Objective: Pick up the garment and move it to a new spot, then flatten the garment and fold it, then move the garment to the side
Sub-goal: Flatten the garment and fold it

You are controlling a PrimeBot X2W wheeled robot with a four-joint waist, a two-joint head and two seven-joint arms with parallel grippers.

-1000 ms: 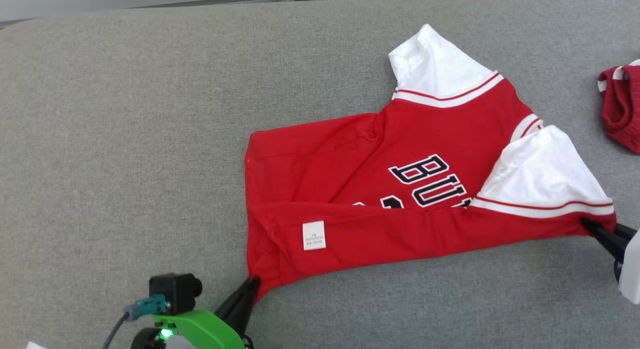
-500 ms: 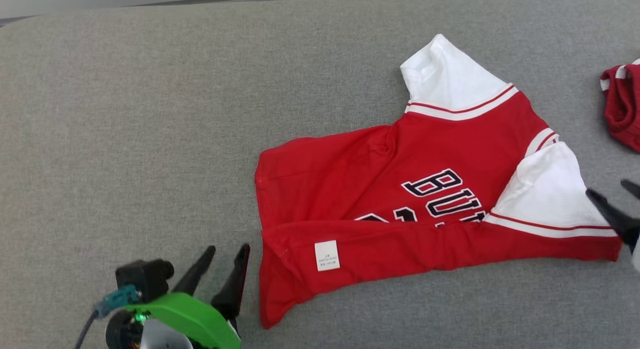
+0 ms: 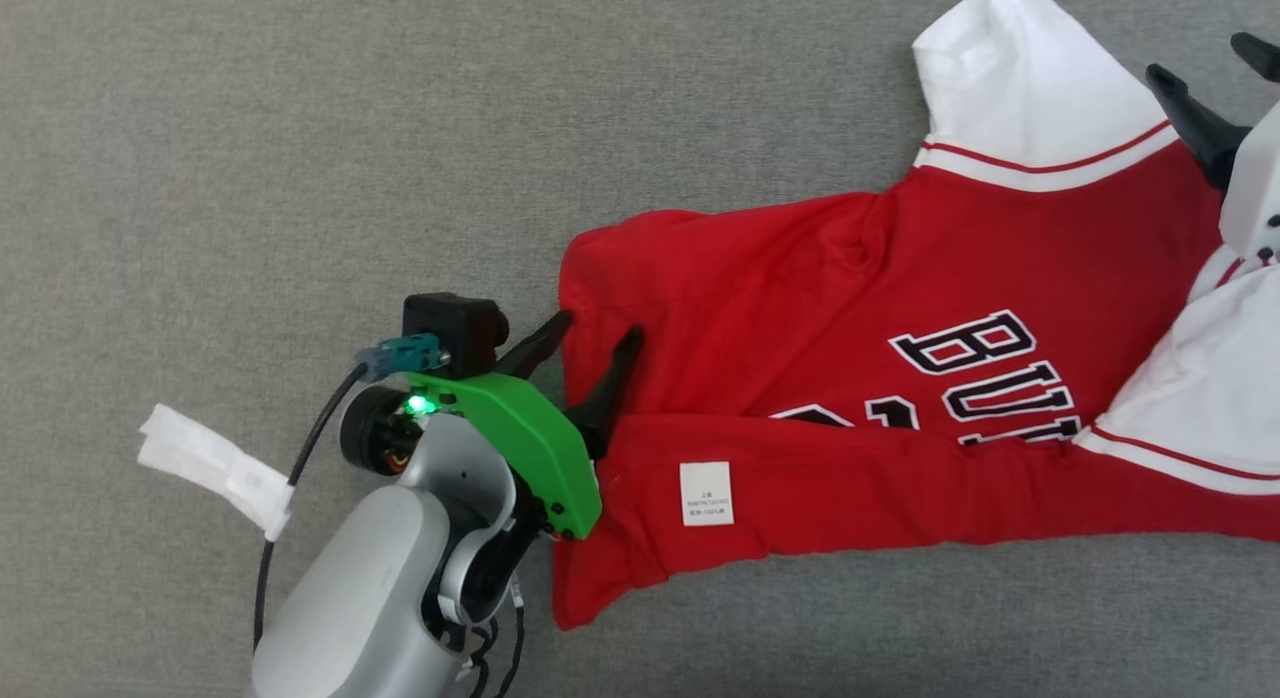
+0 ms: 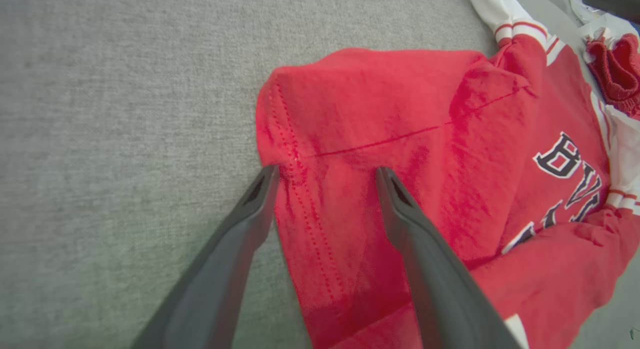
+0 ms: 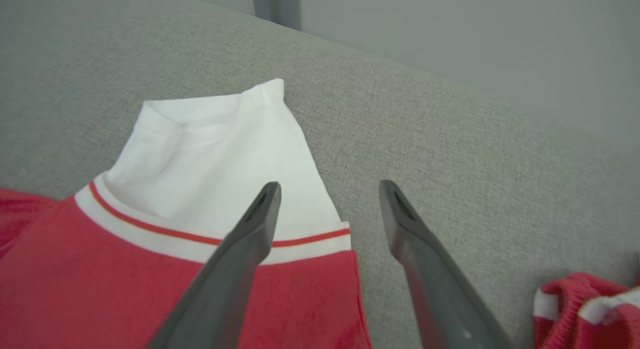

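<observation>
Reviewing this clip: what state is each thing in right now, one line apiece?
Red short-sleeved jersey shirt with white sleeves: lying on the grey fabric surface, near long edge folded over, not gripped.
Left end effector: open, straddling the shirt's hem.
Right end effector: open, over the far white sleeve edge.
Small dark red knitted garment: crumpled, untouched.

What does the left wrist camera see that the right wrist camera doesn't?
Left wrist: black letters on the red and white cloth jersey, its stitched hem, and the open left tool. Right wrist: a dark post and pale wall. Both: the jersey, grey fabric surface, small red knitted garment.
</observation>
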